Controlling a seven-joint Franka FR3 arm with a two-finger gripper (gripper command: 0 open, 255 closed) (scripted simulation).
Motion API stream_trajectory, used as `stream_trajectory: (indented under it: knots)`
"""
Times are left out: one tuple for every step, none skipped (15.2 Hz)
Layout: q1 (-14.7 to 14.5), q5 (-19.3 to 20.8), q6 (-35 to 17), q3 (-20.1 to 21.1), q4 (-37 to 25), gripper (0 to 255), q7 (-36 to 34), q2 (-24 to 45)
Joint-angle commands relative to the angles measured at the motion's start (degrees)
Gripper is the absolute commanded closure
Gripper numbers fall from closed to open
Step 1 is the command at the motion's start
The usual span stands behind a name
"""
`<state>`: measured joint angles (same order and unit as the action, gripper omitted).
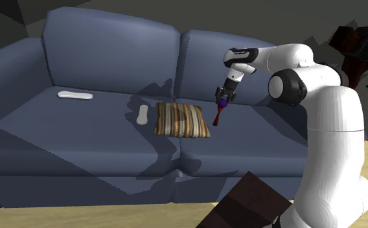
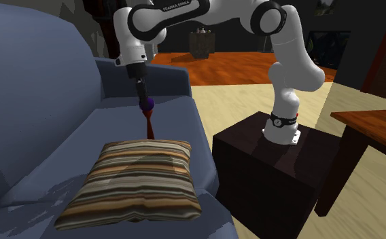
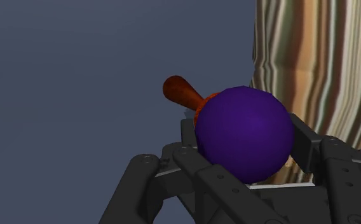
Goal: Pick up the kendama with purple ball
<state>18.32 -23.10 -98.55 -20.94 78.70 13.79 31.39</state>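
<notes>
A slate-blue sofa (image 1: 79,149), smooth and softly padded with two tall back cushions, stretches across the shoulder view. My white arm (image 1: 332,129), rounded in its links and dark at the joints, reaches over it from a dark, square-edged box stand (image 2: 266,170) set by the sofa's front. A plump rectangular cushion (image 1: 183,120), banded in brown, tan and cream stripes, lies flat near the middle of the seat. Two flat white pieces rest toward the shoulder view's left: a long bar (image 1: 74,95) near the backrest and a shorter oblong (image 1: 141,114) just beside the cushion. My black end effector (image 1: 223,98) is closed on the kendama (image 2: 147,117). Its fingers clasp the glossy purple ball, and the slim reddish-brown handle hangs down toward the seat, just beside the cushion's edge. I cannot tell whether the handle's tip touches the seat. Bare seat lies open on the side away from the cushion.
</notes>
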Motion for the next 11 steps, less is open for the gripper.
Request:
stream_trajectory:
  knots:
    - [0.18,0.12,1.31,-0.06,-1.24,255,-0.3,-0.13]
    - [0.24,0.2,1.98,-0.1,-1.83,255,-0.48,-0.24]
    - [0.31,0.26,2.66,-0.13,-2.44,255,-0.66,-0.35]
    - [0.38,0.32,3.35,-0.15,-3.07,255,-0.84,-0.44]
    - [0.46,0.38,4.04,-0.17,-3.72,255,-1.02,-0.51]
    - [0.54,0.43,4.75,-0.2,-4.4,255,-1.2,-0.57]
    - [0.63,0.47,5.46,-0.21,-5.11,255,-1.38,-0.61]
    - [0.73,0.5,6.18,-0.23,-5.83,255,-1.56,-0.64]
    - [0.83,0.53,6.92,-0.24,-6.59,255,-1.74,-0.65]
    - [0.84,0.54,7.02,-0.24,-6.69,255,-1.77,-0.67]
    - [0.85,0.53,7.03,-0.24,-6.7,255,-1.77,-0.66]
